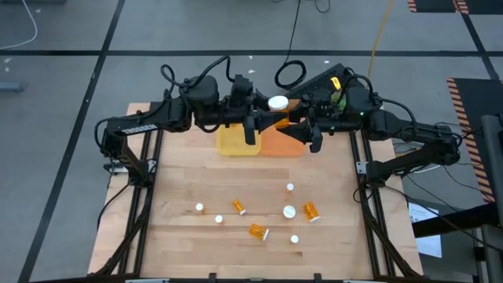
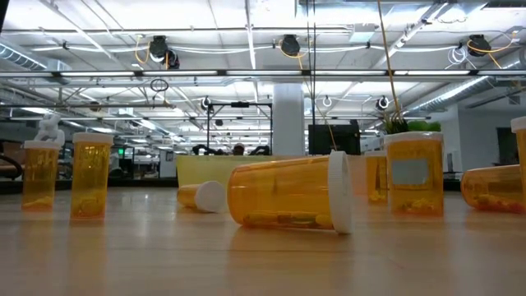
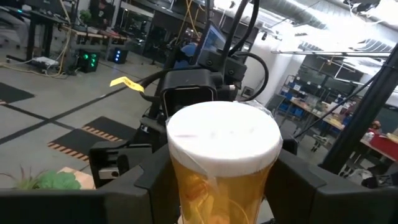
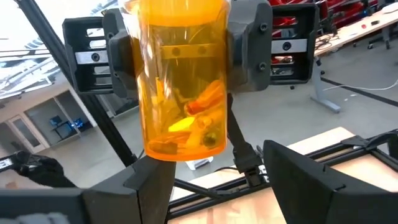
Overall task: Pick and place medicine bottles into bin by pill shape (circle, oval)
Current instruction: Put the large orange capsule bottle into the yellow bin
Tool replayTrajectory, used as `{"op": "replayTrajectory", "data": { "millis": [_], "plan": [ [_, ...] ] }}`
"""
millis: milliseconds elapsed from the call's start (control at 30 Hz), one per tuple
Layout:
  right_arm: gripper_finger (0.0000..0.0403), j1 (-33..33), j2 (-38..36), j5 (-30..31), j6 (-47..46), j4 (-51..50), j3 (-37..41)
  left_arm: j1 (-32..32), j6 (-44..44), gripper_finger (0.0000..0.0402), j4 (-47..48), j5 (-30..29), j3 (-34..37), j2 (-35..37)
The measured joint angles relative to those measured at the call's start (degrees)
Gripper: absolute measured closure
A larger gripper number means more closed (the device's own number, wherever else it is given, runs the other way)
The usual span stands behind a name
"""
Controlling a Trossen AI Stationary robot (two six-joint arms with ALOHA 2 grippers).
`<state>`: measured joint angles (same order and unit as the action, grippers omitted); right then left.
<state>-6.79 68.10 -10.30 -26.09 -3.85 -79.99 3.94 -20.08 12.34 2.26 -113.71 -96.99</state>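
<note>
1. Gripping one bottle [image 3: 219,163] by its sides, the left pincer [image 3: 221,186] is closed on it at the far end of the surface [image 1: 196,173]. The white cap faces the left wrist camera.
2. The bottle hangs in the air above the yellow bin [image 1: 234,142] and orange bin [image 1: 288,143], near where they meet. I cannot tell which bin it is over.
3. The right pincer [image 4: 217,186] faces the bottle's base with its fingers partly open and holds nothing. The bottle is not between them.
4. Orange and yellow pills lie loose inside the held bottle; their shape is not clear.
5. The two bins sit side by side and touching at the far edge, yellow on the left arm's side.
6. The surface is pale wood planks framed by dark rails. Several loose bottles [image 1: 258,230] are scattered over its near half, well apart from the bins. Some stand upright and some lie on their sides.
7. In the low view, a wide bottle lies on its side in the middle with two upright ones to its left.
8. A green plant [image 3: 43,180] shows at the far edge.
9. The room has a grey floor [image 1: 63,79] with dark tape lines, a white pillar [image 2: 288,119], ceiling strip lights and workbenches.
</note>
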Motion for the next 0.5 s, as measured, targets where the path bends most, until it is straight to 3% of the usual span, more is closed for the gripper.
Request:
{"op": "replayTrajectory", "data": {
  "millis": [500],
  "plan": [
    [0.0167, 0.2, -0.05, -1.04, 0.19, 0.16, -0.13, 1.45, -0.55, 0.0202, 1.33, -0.57, 0.13, -0.35]
  ]
}}
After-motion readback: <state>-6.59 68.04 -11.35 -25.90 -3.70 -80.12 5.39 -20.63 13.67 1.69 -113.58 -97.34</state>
